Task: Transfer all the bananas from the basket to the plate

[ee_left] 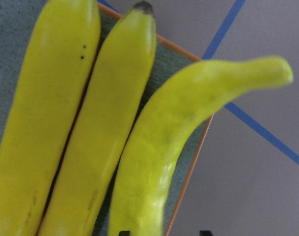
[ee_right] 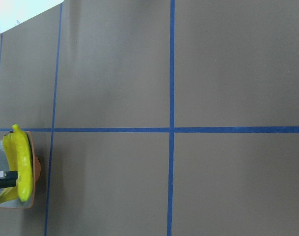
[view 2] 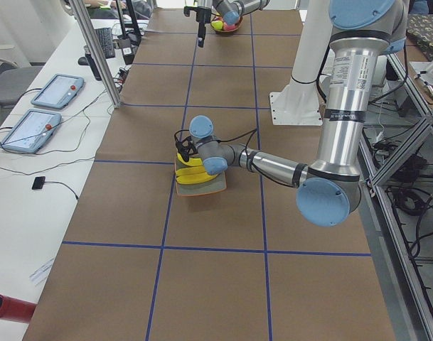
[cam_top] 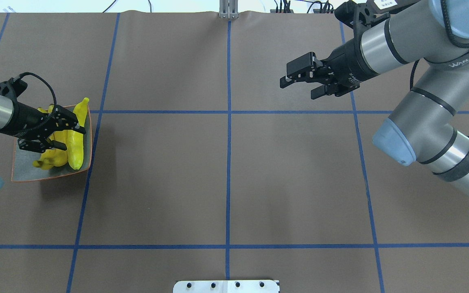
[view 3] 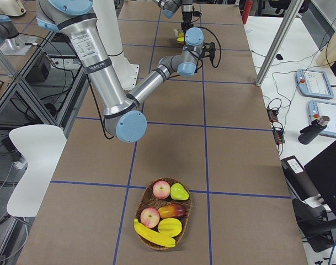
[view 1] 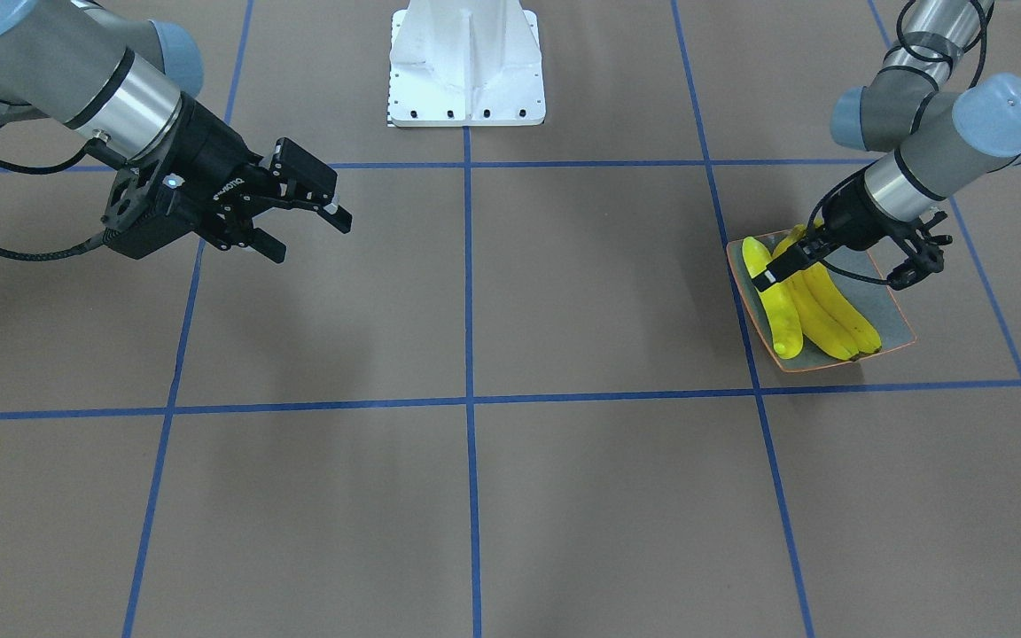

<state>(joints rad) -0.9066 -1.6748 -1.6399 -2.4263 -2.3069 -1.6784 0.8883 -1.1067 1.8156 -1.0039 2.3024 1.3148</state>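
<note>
The left gripper (view 1: 830, 281) hovers wide open over three bananas (view 1: 816, 315) on the plate (view 1: 884, 303); right gripper (view 1: 309, 237) spread, empty; fourth banana (view 3: 154, 234) in basket (view 3: 139, 208).

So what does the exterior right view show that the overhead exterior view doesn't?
Only exterior right: the basket at the table's right end, with one banana lying in it beside apples.

Only overhead exterior: the left pincer, open over three bananas on the plate.

Both: the two arms, the right pincer open above the table, and the blue-taped table. Exterior right shows the plate end only far off and small.
</note>
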